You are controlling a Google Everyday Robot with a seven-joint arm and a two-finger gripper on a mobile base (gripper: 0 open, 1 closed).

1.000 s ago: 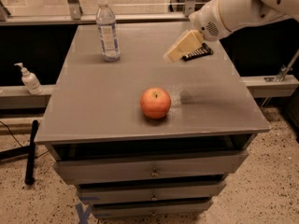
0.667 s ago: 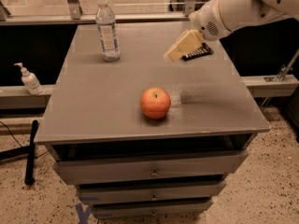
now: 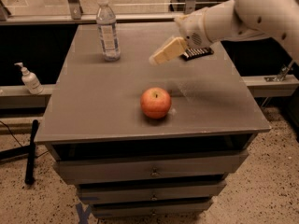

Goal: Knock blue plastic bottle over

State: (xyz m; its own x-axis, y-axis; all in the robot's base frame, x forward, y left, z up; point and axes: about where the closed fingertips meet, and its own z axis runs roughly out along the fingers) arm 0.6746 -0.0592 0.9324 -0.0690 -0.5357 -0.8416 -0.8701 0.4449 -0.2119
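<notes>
The blue plastic bottle (image 3: pixel 108 29) stands upright at the back left of the grey cabinet top (image 3: pixel 93 101). It is clear with a white cap and a pale label. My gripper (image 3: pixel 163 53) hangs above the back middle of the top, to the right of the bottle with a gap between them. Its cream-coloured fingers point left toward the bottle and it holds nothing that I can see.
A red apple (image 3: pixel 156 102) sits near the front middle of the top. A dark ridged object (image 3: pixel 196 53) lies behind the gripper. A small white pump dispenser (image 3: pixel 30 79) stands on a ledge to the left. Drawers are below the top.
The gripper has moved left, closer to the bottle. The bottle and apple have not moved.
</notes>
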